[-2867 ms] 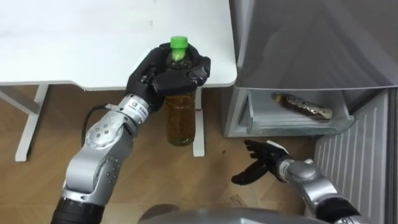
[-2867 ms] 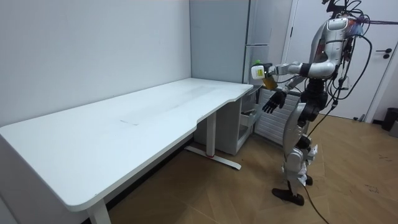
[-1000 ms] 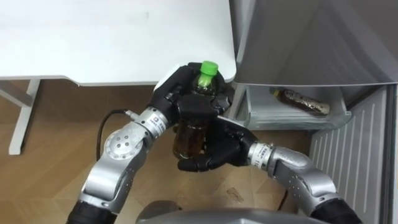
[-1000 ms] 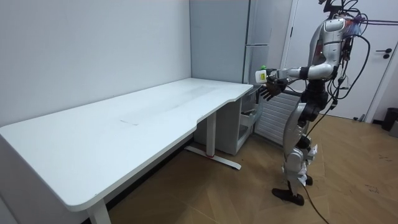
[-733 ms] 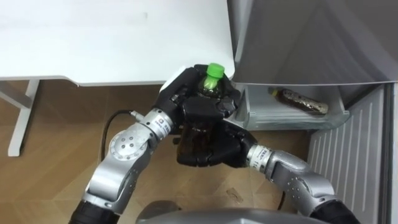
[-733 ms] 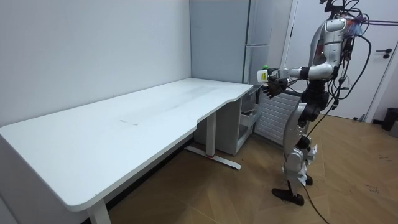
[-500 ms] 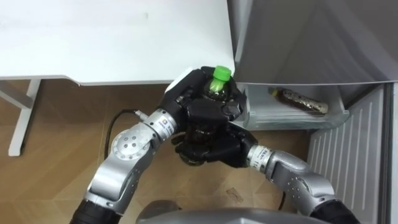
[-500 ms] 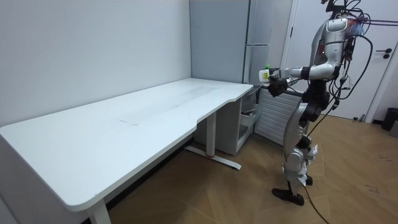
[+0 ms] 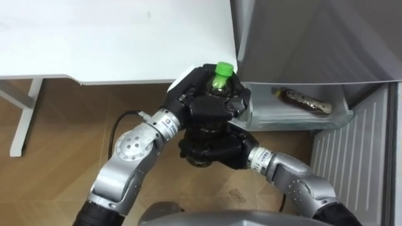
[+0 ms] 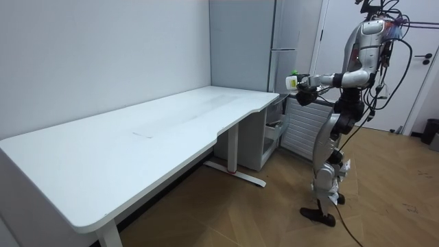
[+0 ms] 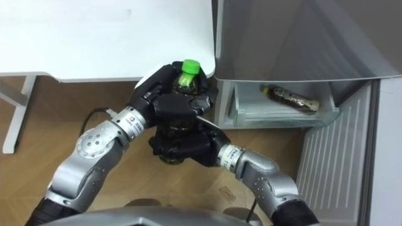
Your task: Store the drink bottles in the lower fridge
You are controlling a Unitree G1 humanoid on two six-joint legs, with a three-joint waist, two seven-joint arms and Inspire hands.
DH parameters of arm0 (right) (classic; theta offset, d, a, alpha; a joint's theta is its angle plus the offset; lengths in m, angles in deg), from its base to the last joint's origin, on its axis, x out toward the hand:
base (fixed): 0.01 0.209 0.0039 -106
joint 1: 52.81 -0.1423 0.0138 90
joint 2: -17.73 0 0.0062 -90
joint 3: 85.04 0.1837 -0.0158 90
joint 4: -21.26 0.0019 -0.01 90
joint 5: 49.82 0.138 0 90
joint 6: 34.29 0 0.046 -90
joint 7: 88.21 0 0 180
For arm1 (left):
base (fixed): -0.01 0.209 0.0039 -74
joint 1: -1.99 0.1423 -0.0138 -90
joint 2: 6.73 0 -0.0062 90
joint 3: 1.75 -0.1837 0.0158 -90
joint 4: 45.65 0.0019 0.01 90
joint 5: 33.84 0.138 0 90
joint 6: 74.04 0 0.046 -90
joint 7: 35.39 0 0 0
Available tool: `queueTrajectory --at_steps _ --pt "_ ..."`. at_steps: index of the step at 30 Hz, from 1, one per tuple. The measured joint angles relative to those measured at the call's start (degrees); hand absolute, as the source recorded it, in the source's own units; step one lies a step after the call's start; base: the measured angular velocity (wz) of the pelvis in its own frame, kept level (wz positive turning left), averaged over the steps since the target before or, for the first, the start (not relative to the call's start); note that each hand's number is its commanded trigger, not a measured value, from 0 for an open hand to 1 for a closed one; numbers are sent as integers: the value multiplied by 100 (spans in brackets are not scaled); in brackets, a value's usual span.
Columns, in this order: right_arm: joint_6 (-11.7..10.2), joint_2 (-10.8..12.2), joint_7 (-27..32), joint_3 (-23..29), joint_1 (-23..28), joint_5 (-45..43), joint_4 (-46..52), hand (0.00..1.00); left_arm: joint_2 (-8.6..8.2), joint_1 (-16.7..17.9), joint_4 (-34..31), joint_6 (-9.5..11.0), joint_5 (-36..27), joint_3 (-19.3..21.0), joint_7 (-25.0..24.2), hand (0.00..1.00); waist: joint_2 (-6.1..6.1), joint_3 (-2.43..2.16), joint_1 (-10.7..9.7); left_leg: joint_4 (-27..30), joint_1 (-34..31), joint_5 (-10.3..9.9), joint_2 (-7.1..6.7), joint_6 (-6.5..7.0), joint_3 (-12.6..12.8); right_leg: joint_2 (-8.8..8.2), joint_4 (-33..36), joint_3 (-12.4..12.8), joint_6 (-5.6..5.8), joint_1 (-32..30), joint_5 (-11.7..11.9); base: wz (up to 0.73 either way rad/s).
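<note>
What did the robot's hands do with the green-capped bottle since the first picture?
The right hand came up from low and open and closed round the bottle near its bottom. The left hand kept its grip up top, and the bottle moved right, toward the fridge drawer. The other bottle in that drawer stayed put.

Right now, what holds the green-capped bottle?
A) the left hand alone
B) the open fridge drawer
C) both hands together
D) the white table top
C: the left hand is curled round the upper part of the bottle, and the right hand is wrapped round its lower part.
</note>
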Motion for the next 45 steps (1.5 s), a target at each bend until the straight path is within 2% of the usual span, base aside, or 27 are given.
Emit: queueTrajectory --at_steps 9,17,26,28,34,42,45 --pt "-133 2 -2 -148 0 245 -81 100 -15 0 0 0 -5 16 94 0 -11 2 4 -6 0 0 0 0 2 1 -2 3 0 2 0 0" --pt "-139 21 -2 -165 0 279 -84 100 -17 -8 -13 1 49 49 111 0 -20 -2 -6 -2 -62 1 1 0 0 4 1 19 -4 -61 3 0" --pt "-345 21 -9 -161 -4 387 -65 100 -14 -36 -149 6 70 61 215 0 -14 2 6 -16 -49 0 1 -1 -4 4 -14 3 -4 -43 4 0" --pt "-460 22 -31 -185 -47 399 -44 100 46 -36 -299 8 70 58 276 0 4 13 5 -11 -45 0 1 -1 -6 3 -14 3 -4 -36 4 0" --pt "-538 23 -57 -223 -138 415 -44 100 113 -36 -462 11 94 51 437 0 94 64 9 -14 -30 -3 0 -4 -34 6 -14 -2 -3 -7 4 0" --pt "-555 28 -60 -223 -135 421 -46 100 103 -36 -477 12 170 52 436 0 123 56 21 12 -50 -5 0 -6 -37 7 -13 -14 -3 -15 5 0" --pt "-562 48 -73 -188 -111 415 -51 100 86 -35 -505 12 393 55 433 0 119 53 43 6 -36 -5 -1 -6 -56 8 -14 -39 -3 -1 5 2"
